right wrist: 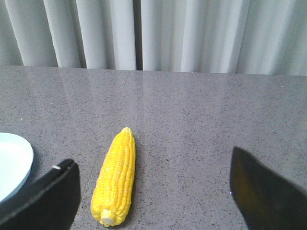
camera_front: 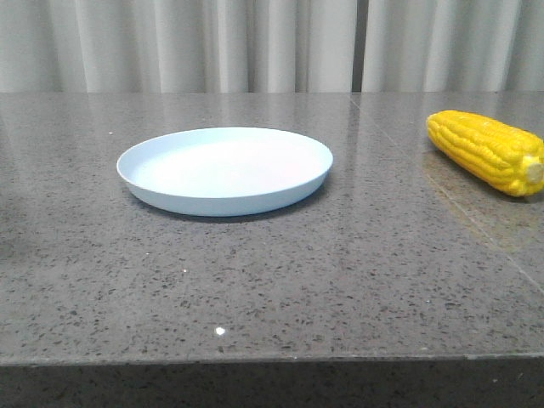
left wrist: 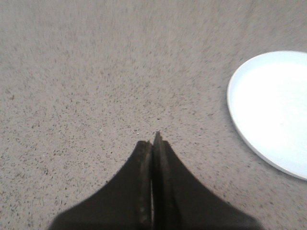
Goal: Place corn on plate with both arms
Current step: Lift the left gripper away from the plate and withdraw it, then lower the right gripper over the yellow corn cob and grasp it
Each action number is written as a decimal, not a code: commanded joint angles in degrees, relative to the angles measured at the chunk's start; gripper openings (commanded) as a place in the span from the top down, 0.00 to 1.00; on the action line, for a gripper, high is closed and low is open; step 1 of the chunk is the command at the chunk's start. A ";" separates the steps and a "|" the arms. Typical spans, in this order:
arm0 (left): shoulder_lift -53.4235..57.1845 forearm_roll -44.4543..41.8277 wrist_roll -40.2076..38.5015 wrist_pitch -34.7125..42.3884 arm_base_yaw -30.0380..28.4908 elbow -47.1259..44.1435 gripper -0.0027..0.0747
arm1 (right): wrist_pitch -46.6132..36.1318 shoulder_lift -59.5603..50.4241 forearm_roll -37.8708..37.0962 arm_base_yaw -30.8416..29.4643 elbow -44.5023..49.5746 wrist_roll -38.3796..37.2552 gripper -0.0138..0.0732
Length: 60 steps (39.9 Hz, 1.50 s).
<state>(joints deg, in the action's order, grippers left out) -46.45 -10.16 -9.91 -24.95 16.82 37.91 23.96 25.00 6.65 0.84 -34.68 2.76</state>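
The yellow corn [camera_front: 486,151] lies on the table at the right, its pale stub end toward the front. The pale blue plate [camera_front: 161,194] sits empty near the middle left. Neither gripper shows in the front view. In the right wrist view the corn [right wrist: 116,177] lies between my wide-open right gripper's [right wrist: 152,172] fingers, closer to one finger [right wrist: 53,196], and the plate's edge [right wrist: 19,163] shows beside it. In the left wrist view my left gripper [left wrist: 153,140] is shut and empty above bare table, with the plate [left wrist: 244,124] off to one side.
The grey speckled stone table [camera_front: 272,280] has its front edge close to the camera. A seam [camera_front: 442,195] runs across its right part. White curtains [camera_front: 255,42] hang behind the table.
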 commanded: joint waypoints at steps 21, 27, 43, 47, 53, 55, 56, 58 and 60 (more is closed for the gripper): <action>43.30 -0.55 -0.28 7.99 0.42 -16.84 0.99 | -4.44 0.77 0.31 -0.17 -2.25 0.54 0.09; 44.68 -0.55 -0.28 7.73 0.42 -16.84 0.99 | -4.44 0.77 0.31 -0.17 -2.25 0.54 0.09; 44.68 -0.55 -0.28 7.73 0.42 -16.84 0.99 | -3.41 2.60 0.37 -0.17 -2.44 0.54 0.09; 44.68 -0.55 -0.28 7.73 0.42 -16.84 0.99 | -0.90 8.75 0.98 -0.17 -3.52 0.54 0.09; 44.68 -0.55 -0.28 7.73 0.42 -16.84 0.99 | 4.76 21.39 2.52 -0.17 -9.30 0.54 0.09; 44.68 -0.55 -0.28 7.73 0.42 -16.84 0.99 | 5.81 25.77 4.11 -0.17 -11.37 0.54 0.09; 44.68 -0.55 -0.28 7.73 0.42 -16.84 0.99 | 6.06 27.87 4.90 -0.17 -12.58 0.54 0.09; 44.68 -0.55 -0.28 7.73 0.42 -16.84 0.99 | 6.27 31.46 6.20 -0.02 -14.62 0.54 0.09; 44.68 -0.55 -0.28 7.73 0.42 -16.84 0.99 | 6.41 34.92 7.09 0.39 -16.58 0.54 0.09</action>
<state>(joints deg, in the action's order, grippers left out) -0.95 -10.54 -9.91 -21.38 16.82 19.70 32.93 55.83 11.49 0.94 -46.70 2.76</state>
